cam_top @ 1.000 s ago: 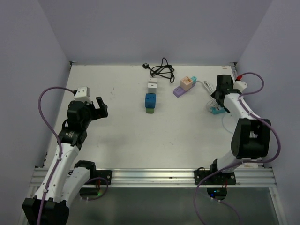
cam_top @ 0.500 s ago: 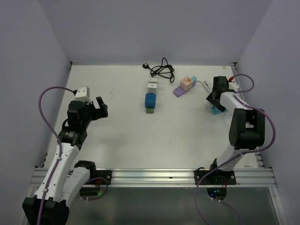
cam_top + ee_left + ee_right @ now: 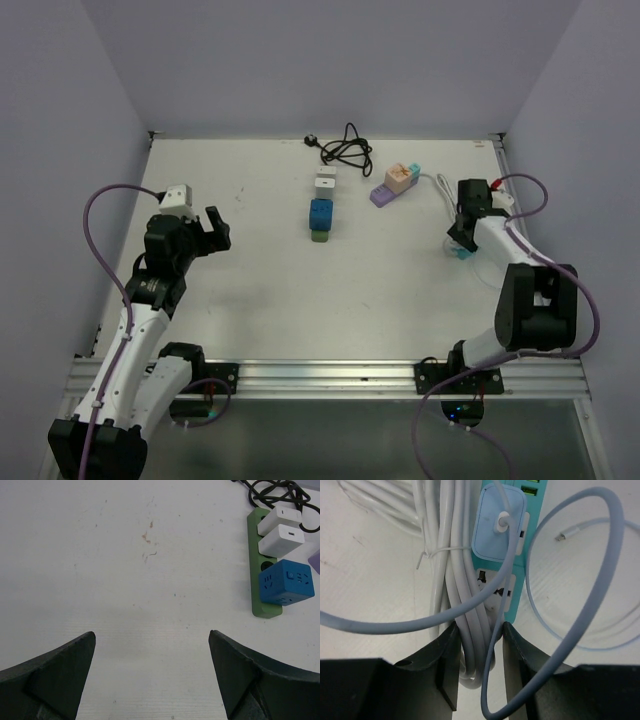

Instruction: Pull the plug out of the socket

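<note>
Right end effector [image 3: 479, 670] now sits nearer me, clamped on limp white cords [image 3: 470, 605]; the rigid, light plug [image 3: 497, 525] wants gripping by its sides; left end effector [image 3: 151, 636] open.

a green power strip [image 3: 254, 580] lies mid-way across the white table [image 3: 300, 290], carrying two white adapters [image 3: 282, 539] and a blue cube socket [image 3: 286, 581]. a coiled black cable [image 3: 347, 150] sits near the far edge; just right of it, a purple strip [image 3: 379, 197] bears a peach cube [image 3: 400, 176]. faint reddish scuffs [image 3: 148, 539] mark the tabletop.
</note>
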You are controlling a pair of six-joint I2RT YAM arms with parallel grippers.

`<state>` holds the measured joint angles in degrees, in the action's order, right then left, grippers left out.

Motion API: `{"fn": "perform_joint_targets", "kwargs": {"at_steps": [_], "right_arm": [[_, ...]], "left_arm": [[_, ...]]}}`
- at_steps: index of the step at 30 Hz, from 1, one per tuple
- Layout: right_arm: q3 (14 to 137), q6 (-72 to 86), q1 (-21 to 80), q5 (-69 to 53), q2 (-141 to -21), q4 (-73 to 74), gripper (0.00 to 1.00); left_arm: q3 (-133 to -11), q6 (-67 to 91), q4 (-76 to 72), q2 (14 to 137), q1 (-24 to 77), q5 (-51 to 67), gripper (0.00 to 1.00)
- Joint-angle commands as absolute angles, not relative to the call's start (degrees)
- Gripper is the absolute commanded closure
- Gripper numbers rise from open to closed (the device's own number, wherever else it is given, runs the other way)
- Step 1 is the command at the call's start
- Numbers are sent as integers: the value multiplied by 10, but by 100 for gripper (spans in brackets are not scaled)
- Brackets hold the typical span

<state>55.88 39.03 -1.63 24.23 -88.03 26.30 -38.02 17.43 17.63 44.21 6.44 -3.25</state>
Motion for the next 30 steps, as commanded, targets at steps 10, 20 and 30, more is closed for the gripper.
{"fn": "perform_joint_targets", "kwargs": {"at_steps": [10, 20, 30], "right_arm": [[483, 413, 124, 243, -708, 360, 94], [482, 424, 359, 202, -772, 287, 97], [577, 396, 642, 195, -892, 260, 96]], "left_arm": [[-383, 178, 153, 443, 64, -31, 0], [-384, 178, 154, 444, 65, -32, 0], [-383, 178, 155, 442, 65, -34, 0]]}}
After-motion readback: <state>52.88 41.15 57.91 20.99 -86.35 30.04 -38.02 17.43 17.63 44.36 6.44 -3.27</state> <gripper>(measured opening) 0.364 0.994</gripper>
